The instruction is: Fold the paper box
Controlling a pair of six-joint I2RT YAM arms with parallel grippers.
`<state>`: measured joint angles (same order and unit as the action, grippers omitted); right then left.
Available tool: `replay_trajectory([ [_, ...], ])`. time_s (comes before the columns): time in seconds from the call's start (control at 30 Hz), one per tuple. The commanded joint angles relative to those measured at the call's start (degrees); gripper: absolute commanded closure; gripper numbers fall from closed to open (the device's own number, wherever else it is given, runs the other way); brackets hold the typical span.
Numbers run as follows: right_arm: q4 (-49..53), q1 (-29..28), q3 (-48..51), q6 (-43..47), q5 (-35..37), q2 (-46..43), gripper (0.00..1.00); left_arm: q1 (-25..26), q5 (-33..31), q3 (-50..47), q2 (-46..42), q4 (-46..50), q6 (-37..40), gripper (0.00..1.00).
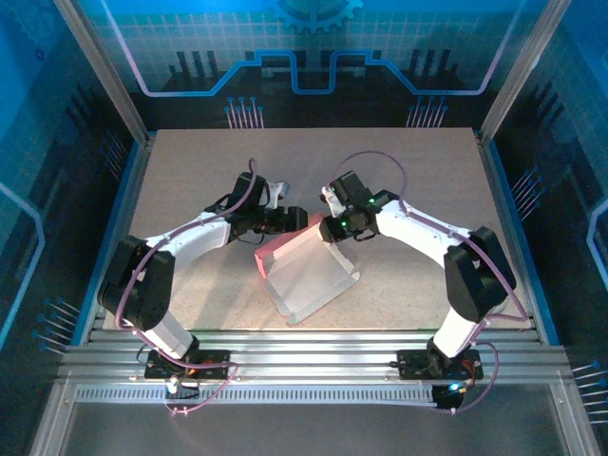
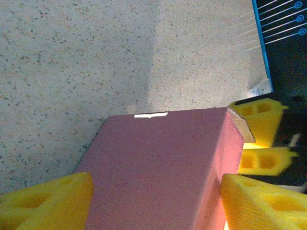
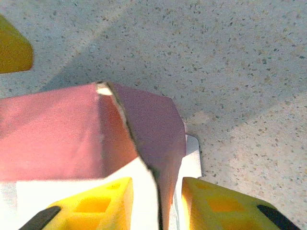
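**Half-folded paper box between two grippers**

The paper box (image 1: 302, 261) lies on the speckled table (image 1: 190, 171). Its pink walls are raised at the far end, and its pale inner panels lie flat on the near side. At the box's far-left end, the left gripper (image 2: 157, 179) straddles the pink body, its yellow fingers (image 2: 48, 201) spread apart on either side. At the box's far-right corner, the right gripper (image 3: 157, 184) has its fingers (image 3: 96, 203) apart, one on each side of an upright pink flap, with a gap beside the flap.
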<state>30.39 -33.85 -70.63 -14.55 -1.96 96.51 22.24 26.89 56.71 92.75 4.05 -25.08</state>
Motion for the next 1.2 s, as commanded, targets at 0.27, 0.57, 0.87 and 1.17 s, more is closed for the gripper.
replay_trajectory([
  [0.27, 6.4, 2.8, -5.6, 2.1, -5.7, -8.8, 0.64, 0.0, 0.4, -0.9, 0.7, -0.5, 1.5, 0.29],
  [0.57, 8.8, 4.8, -11.4, 3.4, -8.9, -1.0, 0.7, 0.1, 0.3, -0.5, 1.0, -0.2, 1.2, 0.29],
  [0.87, 0.3, 9.5, -3.6, 0.7, -15.9, -3.9, 0.77, 0.0, -0.1, -0.3, 0.9, 0.6, 2.3, 0.3],
  [1.17, -4.3, 15.4, 2.5, 6.7, -24.0, -2.9, 0.79, 0.1, -0.1, -0.2, 1.1, 1.4, 3.4, 0.3],
])
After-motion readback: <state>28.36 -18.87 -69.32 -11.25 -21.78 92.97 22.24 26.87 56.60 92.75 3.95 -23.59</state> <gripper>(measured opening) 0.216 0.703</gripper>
